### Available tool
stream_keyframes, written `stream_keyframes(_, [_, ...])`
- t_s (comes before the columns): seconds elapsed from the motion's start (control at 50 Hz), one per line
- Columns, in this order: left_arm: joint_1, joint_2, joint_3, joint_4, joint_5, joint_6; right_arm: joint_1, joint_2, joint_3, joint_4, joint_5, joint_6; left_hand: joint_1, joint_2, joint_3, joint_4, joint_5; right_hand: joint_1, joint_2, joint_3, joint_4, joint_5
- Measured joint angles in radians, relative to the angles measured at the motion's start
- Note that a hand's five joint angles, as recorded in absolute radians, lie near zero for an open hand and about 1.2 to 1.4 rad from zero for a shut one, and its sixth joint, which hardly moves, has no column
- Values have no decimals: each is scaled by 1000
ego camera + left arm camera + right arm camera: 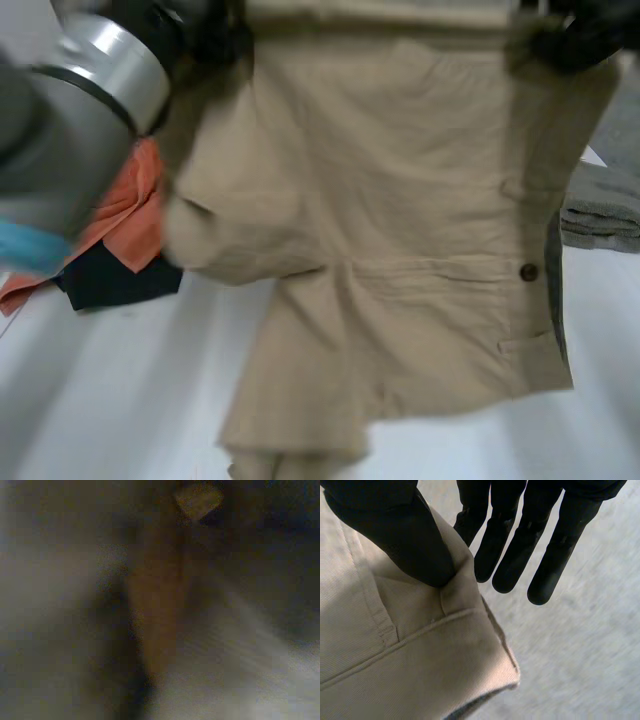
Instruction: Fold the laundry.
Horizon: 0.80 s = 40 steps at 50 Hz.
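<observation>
Beige shorts (400, 230) hang spread out in the air above the white table (120, 400), with the waistband and its button down the right side. My left hand (215, 40) grips one leg near its hem and my right hand (575, 40) grips one end of the waistband. In the right wrist view my right hand (405, 540) pinches the shorts' corner (395, 655) between its thumb and a finger, the other fingers straight beside the cloth. In the left wrist view beige cloth (155, 605) lies close under the palm and hides the fingers.
An orange garment (130, 215) and a dark navy one (115, 280) lie on the table at the left, behind the shorts. Grey folded cloth (600, 205) sits at the right edge. My left arm's grey joint (90, 90) looms at the upper left.
</observation>
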Motion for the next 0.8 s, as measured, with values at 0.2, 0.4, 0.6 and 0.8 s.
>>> stream_keyframes(0.2, [77, -409, 256, 136, 114, 22, 30, 385, -124, -274, 162, -16, 0, 1, 1, 0, 0, 0, 1, 0, 0, 0])
stream_keyframes(0.4, [98, -707, 564, 291, 98, 14, 65, 714, -315, -529, 222, -158, -955, -988, -979, -997, -944, -894, -964, -978, -980, -954])
stream_keyframes(0.6, [79, -542, 319, 318, 16, 16, 67, 614, -230, -499, 203, -190, -952, -990, -979, -996, -952, -894, -965, -982, -985, -953])
stream_keyframes(0.8, [-6, -150, -262, 287, 27, 21, 31, 363, 107, -293, 88, -190, -951, -989, -979, -997, -952, -894, -967, -982, -985, -954])
